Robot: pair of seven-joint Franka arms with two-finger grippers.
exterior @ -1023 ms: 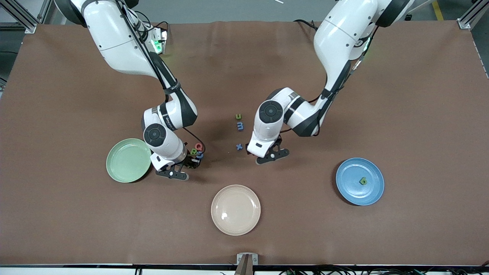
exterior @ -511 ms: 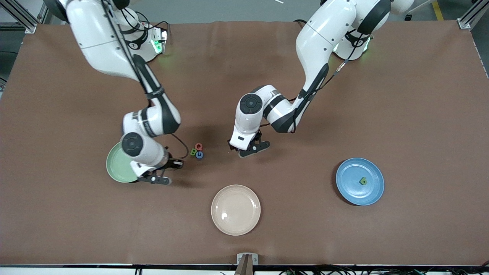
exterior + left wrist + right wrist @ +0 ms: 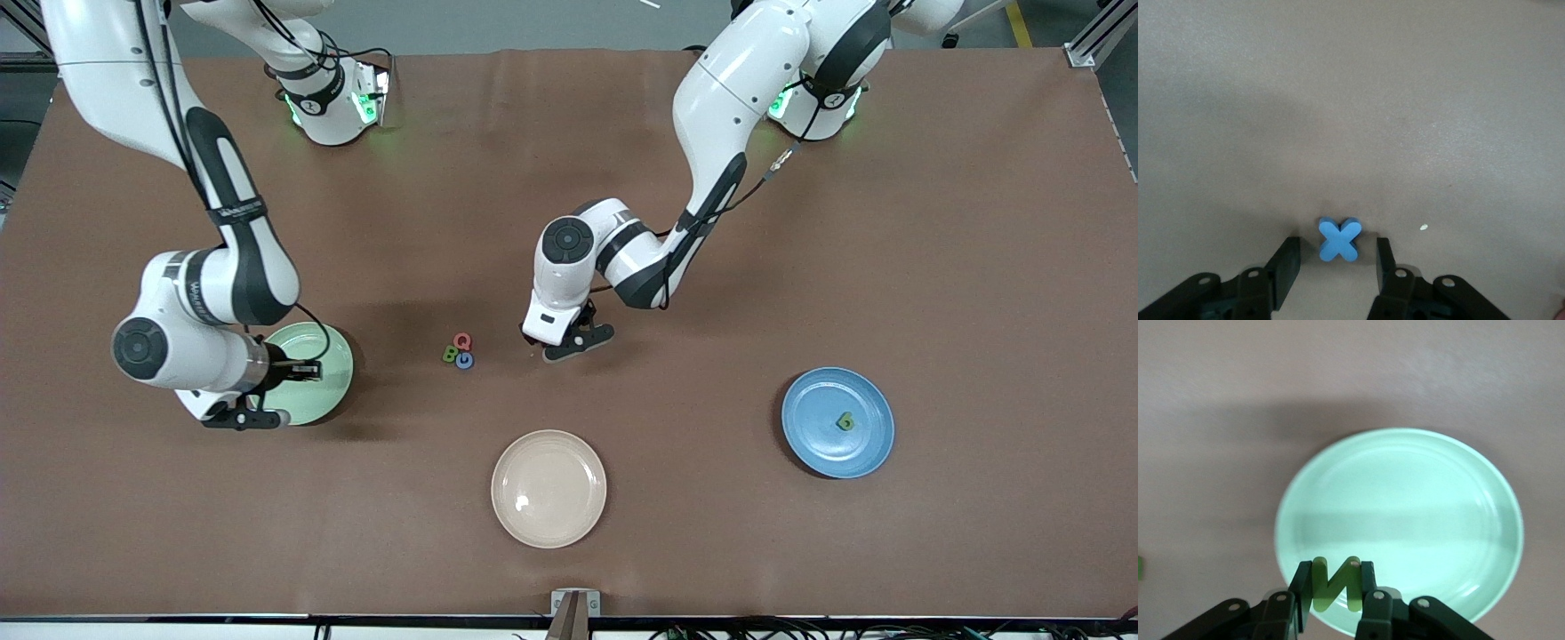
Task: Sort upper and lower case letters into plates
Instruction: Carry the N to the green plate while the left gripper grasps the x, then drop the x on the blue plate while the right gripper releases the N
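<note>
My right gripper (image 3: pixel 1335 579) is shut on a green letter N (image 3: pixel 1333 585), held upright over the rim of the mint green plate (image 3: pixel 1405 513). In the front view this gripper (image 3: pixel 298 371) hangs over that plate (image 3: pixel 327 391). A blue letter x (image 3: pixel 1338 239) lies flat on the table between the open fingers of my left gripper (image 3: pixel 1338 249), with a gap on each side. From the front, the left gripper (image 3: pixel 547 343) hides the x. The blue plate (image 3: pixel 813 436) holds one small green letter (image 3: pixel 845 420).
A red Q (image 3: pixel 462 340), a green B (image 3: pixel 450 356) and a blue G (image 3: pixel 464 361) lie clustered between the two grippers. A cream-beige plate (image 3: pixel 548 488) sits nearer the front camera. Bare brown table surrounds everything.
The right arm carried the N from beside the Q, B and G cluster to over the green plate. The left gripper shifted over the x and its jaws narrowed around it.
</note>
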